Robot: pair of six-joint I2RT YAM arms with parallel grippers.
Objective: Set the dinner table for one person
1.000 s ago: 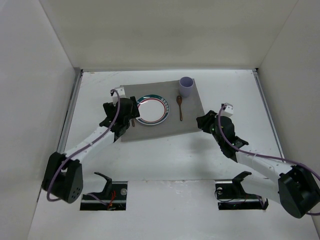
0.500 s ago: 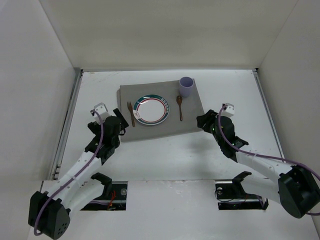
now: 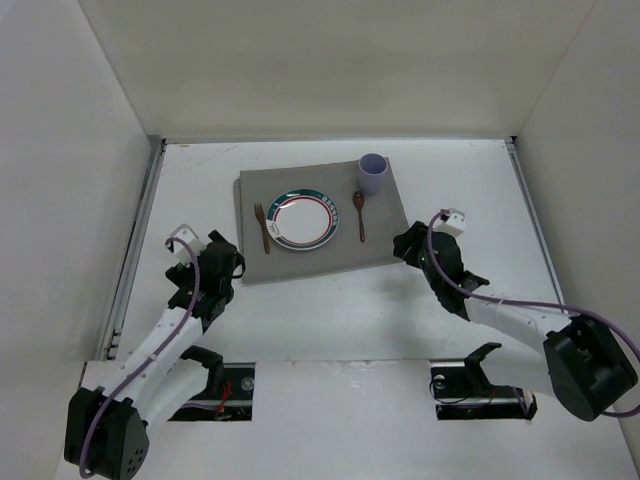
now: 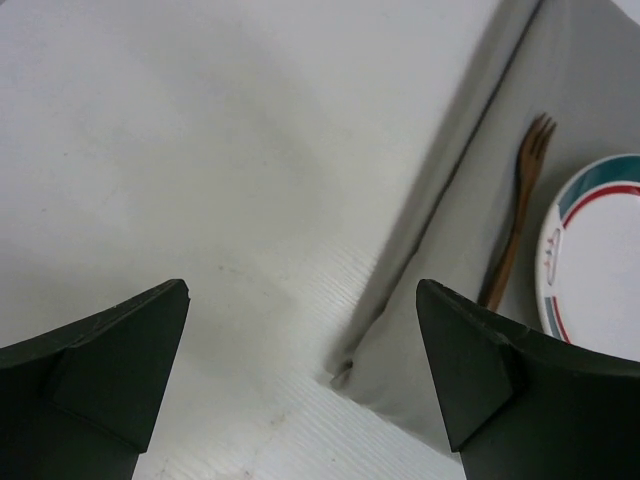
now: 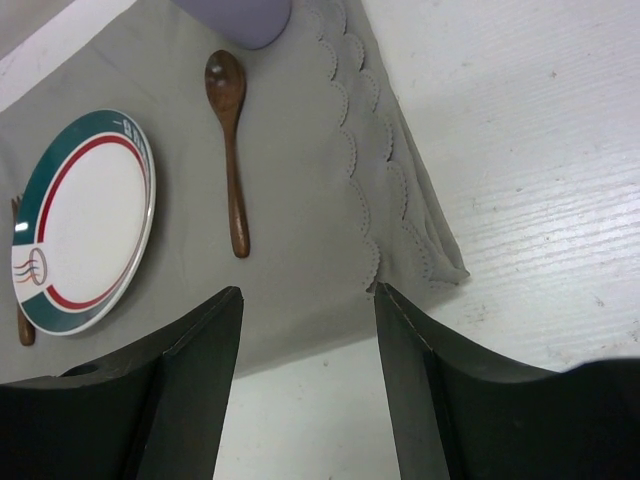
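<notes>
Both empty: left gripper (image 4: pixel 302 290) jaws spread wide, right gripper (image 5: pixel 308 290) jaws apart, over large flat white tabletop (image 3: pixel 330 320). Beyond jaws, grey cloth mat (image 5: pixel 310 150): wooden fork (image 4: pixel 512 235), green-rimmed round plate (image 5: pixel 85 220), wooden spoon (image 5: pixel 232 150), lilac cup (image 5: pixel 240 15). Standard one-person layout, likely done.

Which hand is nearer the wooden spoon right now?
Right. The right hand sits just off the mat's near right corner, a short way from the wooden spoon. The left hand is off the mat's near left corner, with the fork and plate between.
</notes>
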